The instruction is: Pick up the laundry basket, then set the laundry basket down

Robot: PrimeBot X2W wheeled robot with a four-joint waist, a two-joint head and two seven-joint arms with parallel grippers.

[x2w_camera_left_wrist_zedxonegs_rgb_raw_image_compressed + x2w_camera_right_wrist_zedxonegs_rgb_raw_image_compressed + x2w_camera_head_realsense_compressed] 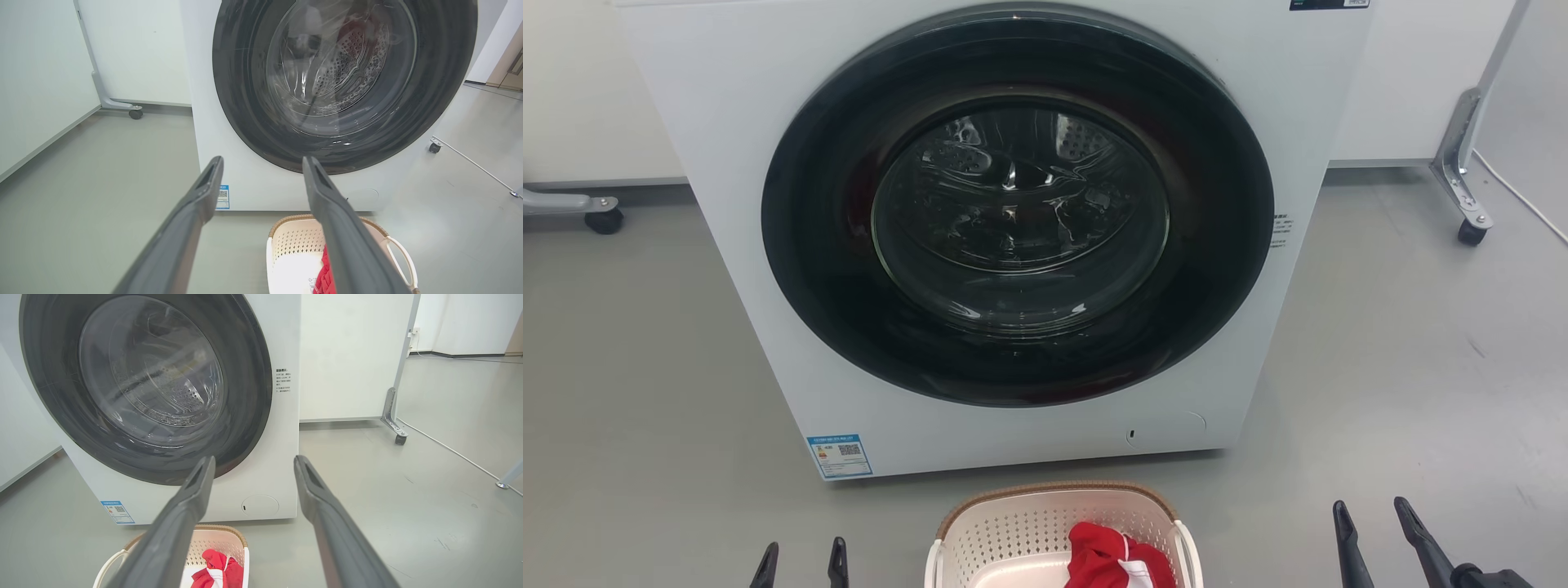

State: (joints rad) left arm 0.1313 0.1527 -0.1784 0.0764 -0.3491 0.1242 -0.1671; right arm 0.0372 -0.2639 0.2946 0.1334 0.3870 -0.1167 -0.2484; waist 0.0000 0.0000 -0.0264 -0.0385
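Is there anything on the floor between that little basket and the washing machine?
No. In the head view, only a narrow strip of bare grey floor separates the laundry basket from the washing machine.

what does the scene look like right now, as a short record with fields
laundry basket: on the floor in front of the washing machine, not lifted
contents: red and white garment, toward the robot's right side
door: shut
left hand: open, empty, left of the basket, apart from it
right hand: open, empty, right of the basket, apart from it
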